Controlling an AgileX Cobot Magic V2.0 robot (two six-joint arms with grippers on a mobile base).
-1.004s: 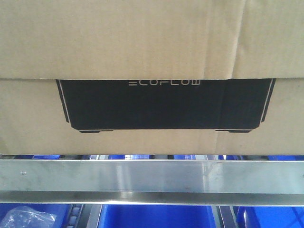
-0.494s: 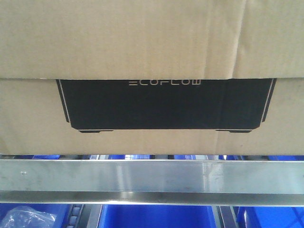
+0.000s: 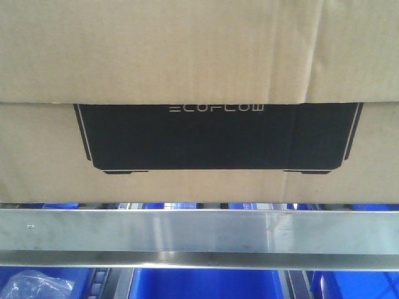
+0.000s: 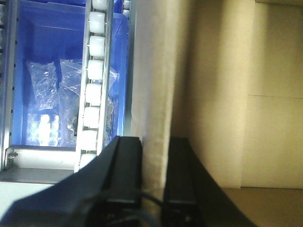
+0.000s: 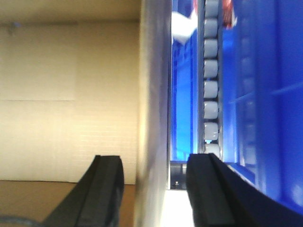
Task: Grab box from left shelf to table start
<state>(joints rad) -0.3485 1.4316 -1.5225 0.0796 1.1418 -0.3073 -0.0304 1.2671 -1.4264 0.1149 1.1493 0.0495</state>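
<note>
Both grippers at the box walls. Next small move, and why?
Probably close the right gripper: its fingers straddle the box wall with gaps either side, while the left gripper looks clamped on its wall. Pulling now would likely be lopsided.

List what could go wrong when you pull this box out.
The left gripper pinches only a thin wall of the box, which may bend or tear. The right gripper straddles its wall with gaps, so a pull might skew the box. The left shelf rail may catch its bottom.
</note>
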